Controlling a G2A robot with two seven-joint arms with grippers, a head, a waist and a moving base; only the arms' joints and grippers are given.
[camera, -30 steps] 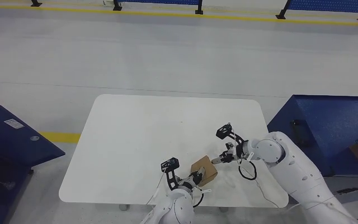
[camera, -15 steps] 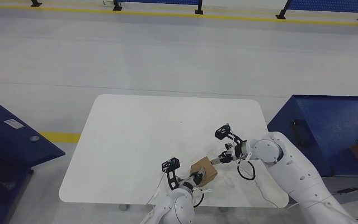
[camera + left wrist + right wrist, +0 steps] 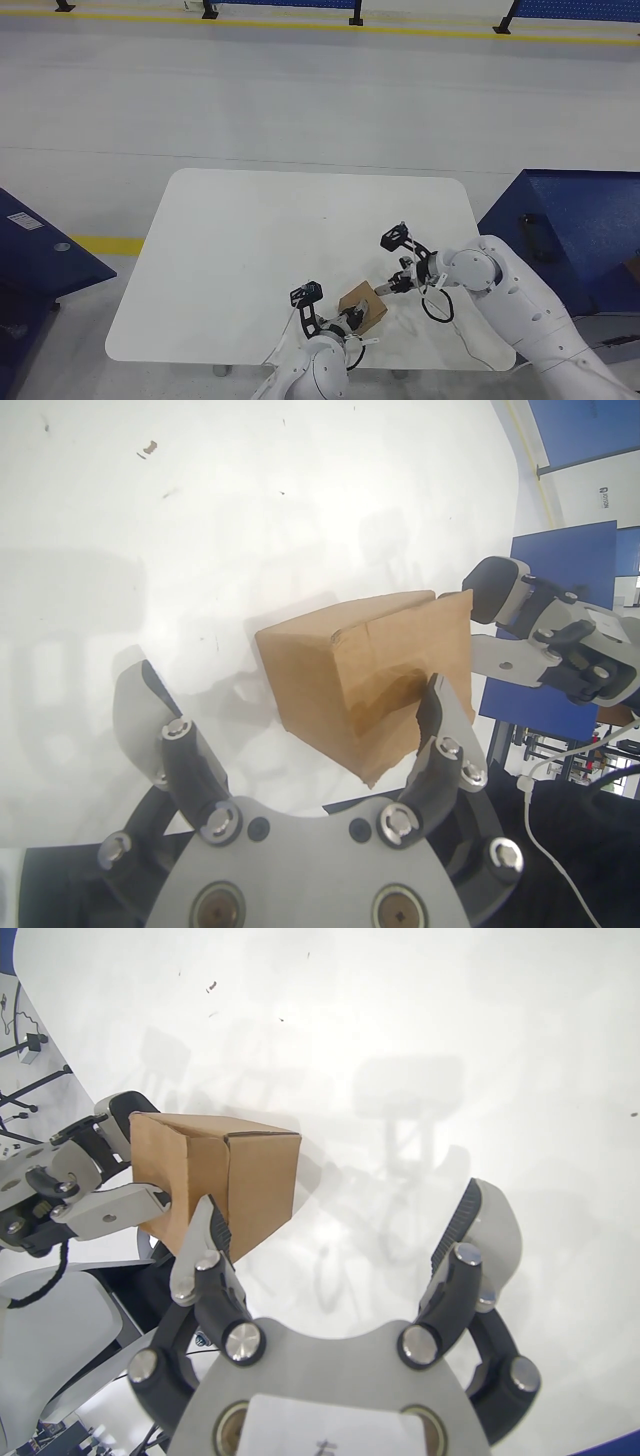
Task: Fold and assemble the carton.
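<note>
The carton (image 3: 362,308) sits on the table (image 3: 250,230) close to its near edge, a little right of the middle. It already stands as a box. One side panel is not quite home: its edge stands a little proud of the body, with a thin seam open beside it.

The left gripper (image 3: 289,685) is at the carton's near-left side with its fingers spread, clamping nothing. One finger (image 3: 440,720) lies against the brown face and the other is out over bare table. Seen from the right wrist, this gripper seems to straddle the carton's left corner, one pad behind the panel and one finger pressing on its front.

The right gripper (image 3: 341,1195) is at the carton's right side, also spread wide and gripping nothing. One finger (image 3: 210,1228) is against the near corner of the carton and the other is well out over the table.

Over the last second the right arm has crept leftward, towards the carton. The carton has slid a touch towards the near-left, into the left gripper (a small shift, barely visible in the top view). The left arm has scarcely moved.

That looks like squeezing rather than lifting, with the right arm pushing and the left acting as a stop. I judge the folding mostly done and the closing of this last panel under way. The risk is that the light box turns or skids instead of letting the panel seat.
</note>
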